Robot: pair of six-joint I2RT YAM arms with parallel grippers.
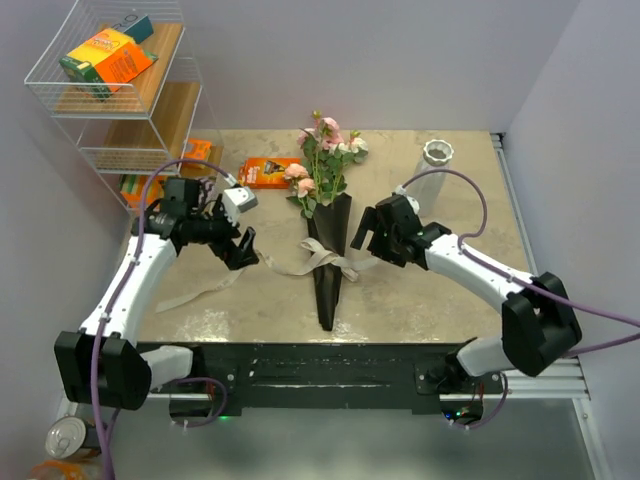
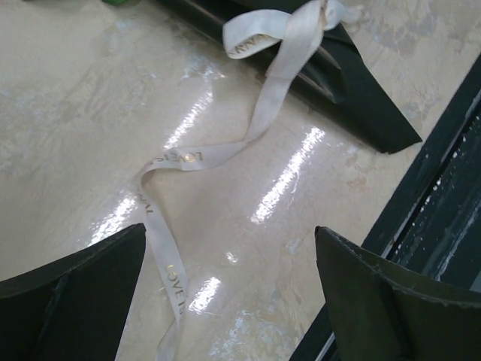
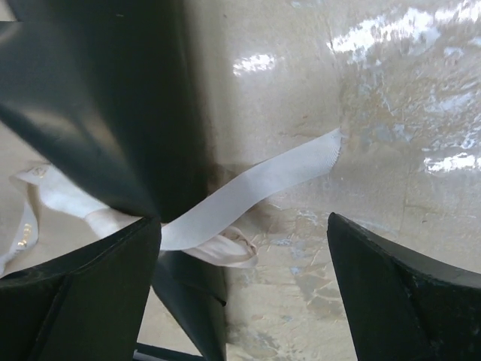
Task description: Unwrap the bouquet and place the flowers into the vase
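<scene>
Left arm and right arm are leaning in over the table from either side of the bouquet.
It is lying mid-table in black paper, pink blooms pointing at the far edge, while the white vase is sitting well apart near the far right corner. A cream ribbon is circling the wrap, one tail trailing between the left gripper's spread fingers, another lying between the right gripper's fingers, which are also gaping and gripping nothing.

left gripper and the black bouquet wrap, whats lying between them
Only a cream ribbon tail, trailing from the wrap across bare table toward the open left gripper. The left wrist view shows it best; the top view agrees.
</scene>
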